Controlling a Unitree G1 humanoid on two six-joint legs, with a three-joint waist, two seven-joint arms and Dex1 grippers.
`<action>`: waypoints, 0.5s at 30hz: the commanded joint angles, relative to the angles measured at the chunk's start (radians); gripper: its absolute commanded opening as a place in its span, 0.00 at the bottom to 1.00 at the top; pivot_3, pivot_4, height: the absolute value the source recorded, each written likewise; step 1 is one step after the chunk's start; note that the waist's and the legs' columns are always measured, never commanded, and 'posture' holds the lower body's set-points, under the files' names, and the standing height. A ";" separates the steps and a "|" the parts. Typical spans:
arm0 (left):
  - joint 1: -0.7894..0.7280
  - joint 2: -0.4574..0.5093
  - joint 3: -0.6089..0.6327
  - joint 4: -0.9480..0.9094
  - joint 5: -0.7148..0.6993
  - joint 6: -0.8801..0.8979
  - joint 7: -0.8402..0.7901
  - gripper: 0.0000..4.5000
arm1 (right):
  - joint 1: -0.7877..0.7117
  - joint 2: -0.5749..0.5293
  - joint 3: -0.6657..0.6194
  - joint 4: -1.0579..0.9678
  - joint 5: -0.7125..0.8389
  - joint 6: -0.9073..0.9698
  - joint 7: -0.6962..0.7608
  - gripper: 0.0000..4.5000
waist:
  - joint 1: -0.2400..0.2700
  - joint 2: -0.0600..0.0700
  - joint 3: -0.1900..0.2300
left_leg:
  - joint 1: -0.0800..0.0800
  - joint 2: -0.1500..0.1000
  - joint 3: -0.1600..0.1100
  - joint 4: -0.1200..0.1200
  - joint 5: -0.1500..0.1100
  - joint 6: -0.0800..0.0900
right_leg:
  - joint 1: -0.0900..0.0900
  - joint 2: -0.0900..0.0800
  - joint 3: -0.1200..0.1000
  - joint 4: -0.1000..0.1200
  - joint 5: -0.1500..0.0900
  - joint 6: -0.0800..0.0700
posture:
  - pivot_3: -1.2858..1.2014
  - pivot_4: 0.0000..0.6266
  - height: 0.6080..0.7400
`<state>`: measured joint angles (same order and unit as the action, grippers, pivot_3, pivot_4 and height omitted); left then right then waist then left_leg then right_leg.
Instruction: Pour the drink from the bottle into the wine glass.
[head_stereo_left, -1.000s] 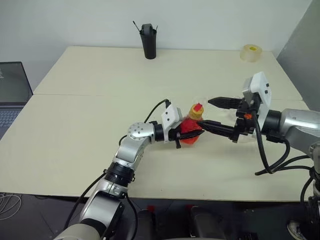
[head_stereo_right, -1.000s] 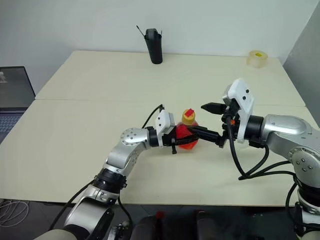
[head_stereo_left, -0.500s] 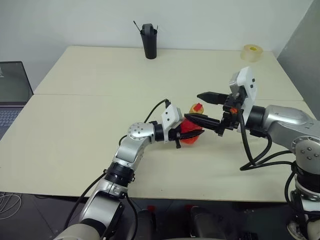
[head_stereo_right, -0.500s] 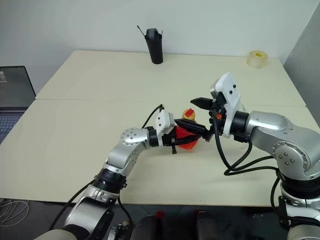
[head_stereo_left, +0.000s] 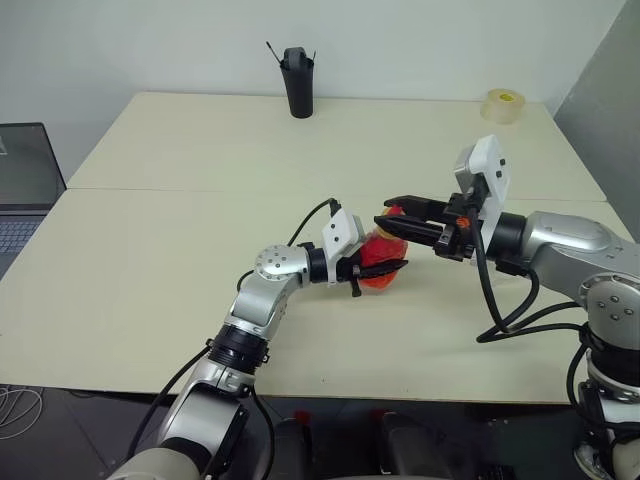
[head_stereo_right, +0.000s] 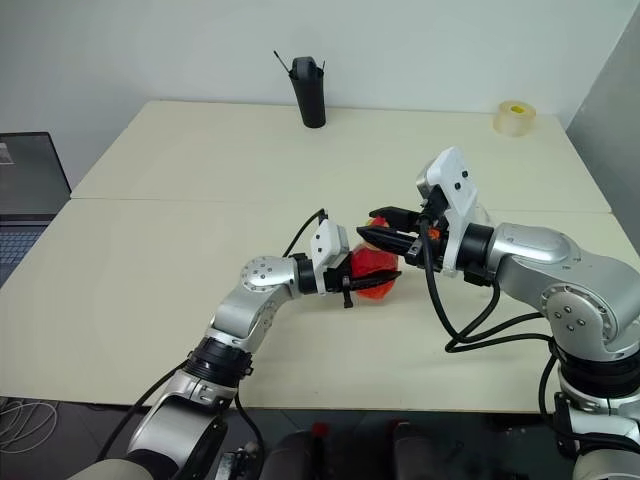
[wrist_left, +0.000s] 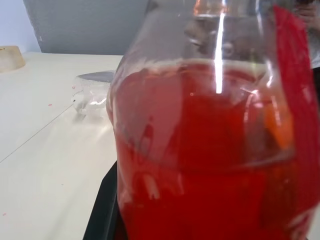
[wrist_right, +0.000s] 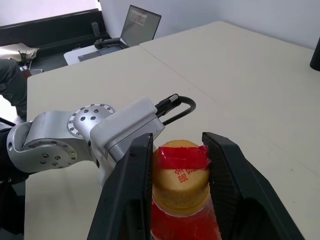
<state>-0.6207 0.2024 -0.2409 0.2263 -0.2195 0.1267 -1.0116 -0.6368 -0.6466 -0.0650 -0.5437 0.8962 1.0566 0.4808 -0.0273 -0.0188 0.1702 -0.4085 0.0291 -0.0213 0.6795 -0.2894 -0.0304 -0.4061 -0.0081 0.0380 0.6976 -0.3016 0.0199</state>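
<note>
While the left hand (head_stereo_left: 378, 262) is clenched around the belly of the bottle (head_stereo_left: 380, 262), holding it upright at the middle of the table (head_stereo_left: 180, 160), the right hand (wrist_right: 177, 187) reaches in level from the robot's right, one finger on each side of the yellowish cap (wrist_right: 179, 172). The fingers (wrist_right: 131, 185) sit right at the cap's sides; they already press it.

The drink (wrist_left: 200, 165) fills most of the body, so the bottle is judged fairly heavy for its size. Its thin clear plastic wall will likely give under a hard squeeze, which could push liquid out once the cap is off. The ribbed belly is the sound place to hold; the cap is stiff and suits a pinch for twisting.

A red seal strip (wrist_right: 182, 159) crosses the cap top. Printed characters are stamped beneath it, too small to read.

The wine glass (wrist_left: 95, 92) stands on the table near the bottle, on the side of the right arm. It is thin and top-heavy on its stem, judged fragile and easy to tip.
</note>
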 joint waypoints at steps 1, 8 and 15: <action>-0.015 -0.005 0.009 -0.050 -0.014 -0.022 -0.001 0.29 | -0.023 -0.015 -0.048 -0.001 0.022 -0.014 0.015 0.27 | 0.000 0.000 0.000 | 0.000 0.000 0.000 0.000 0.000 0.000 | 0.000 0.000 0.000 0.000 0.000 0.000 | 0.52 0.24 1.00; -0.018 -0.006 0.010 -0.049 -0.014 -0.025 -0.001 0.29 | -0.074 -0.004 -0.154 0.065 0.136 -0.016 0.016 0.27 | -0.001 0.000 0.000 | 0.000 0.000 0.000 0.000 0.000 0.000 | 0.000 0.000 0.000 0.000 0.000 0.000 | 0.52 0.24 1.00; -0.008 -0.004 0.008 -0.061 -0.013 -0.024 0.001 0.29 | -0.060 -0.030 -0.184 0.090 0.134 -0.010 -0.030 0.26 | 0.000 0.000 0.000 | 0.000 0.000 0.000 0.000 0.000 0.000 | 0.000 0.000 0.000 0.000 0.000 0.000 | 0.52 0.24 1.00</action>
<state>-0.6211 0.2014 -0.2391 0.2202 -0.2213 0.1228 -1.0131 -0.6954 -0.6585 -0.2126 -0.4485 1.0379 1.0568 0.4634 -0.0272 -0.0188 0.1702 -0.4085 0.0294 -0.0213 0.6795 -0.2894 -0.0303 -0.4061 -0.0082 0.0380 0.6977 -0.3015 0.0199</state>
